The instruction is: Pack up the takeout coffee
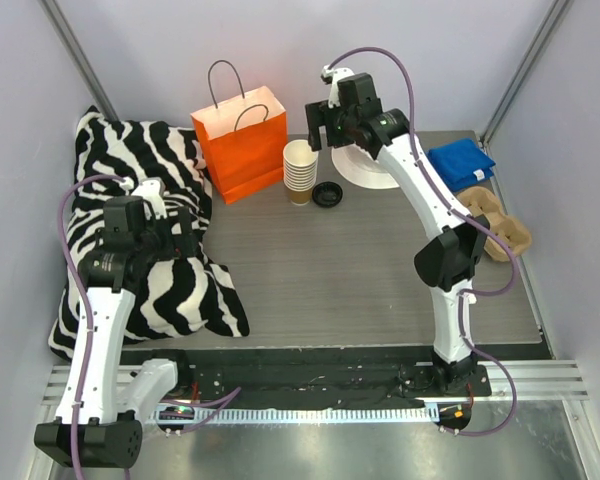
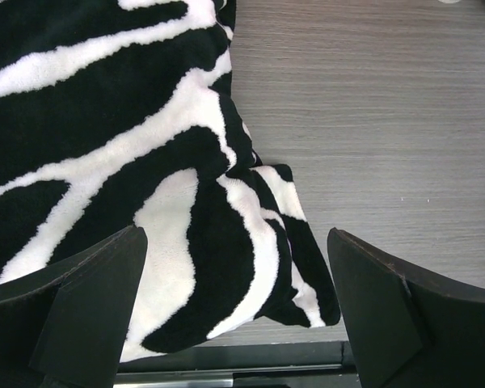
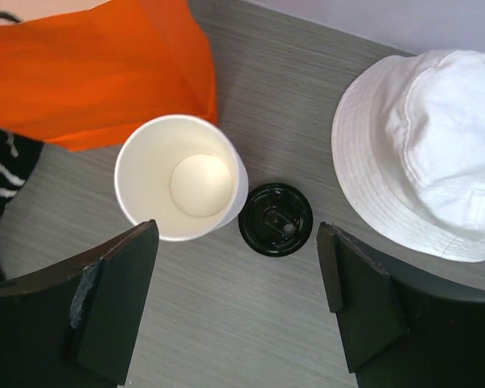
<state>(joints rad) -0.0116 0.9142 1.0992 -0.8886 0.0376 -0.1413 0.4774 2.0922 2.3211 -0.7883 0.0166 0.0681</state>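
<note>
The takeout coffee's lid lies toward the far side of the grey table (image 1: pixel 330 280). In both the top and right wrist views this round black lid lies loose, with no cup under it. A taller stack of lidless paper cups (image 1: pixel 300 168) stands just beside it at 10 o'clock in the top view; whether the two touch cannot be told. An orange paper bag (image 1: pixel 240 150) with looped handles stands upright beyond the stack, also toward 10 o'clock. A white bucket hat (image 3: pixel 420 145) lies at 2 o'clock of the lid, near but apart from it, and the right arm (image 1: pixel 420 180) covers part of it in the top view. A folded blue cloth (image 1: pixel 462 162) lies well off at 2 o'clock, and a brown pulp cup carrier (image 1: pixel 500 225) sits at the table's right edge at 4 o'clock.

The right gripper (image 3: pixel 236 242) hangs above the stack and the lid with its fingers spread wide, holding nothing. In the wrist view the lid lies between the two fingers and the stack's open mouth lies nearer the left-hand one.

The left gripper (image 2: pixel 236 250) is likewise released and empty. It hangs over the corner of a zebra-striped cushion (image 1: pixel 140 240) that fills the table's left side, at 8 o'clock of the lid and well apart from it.
</note>
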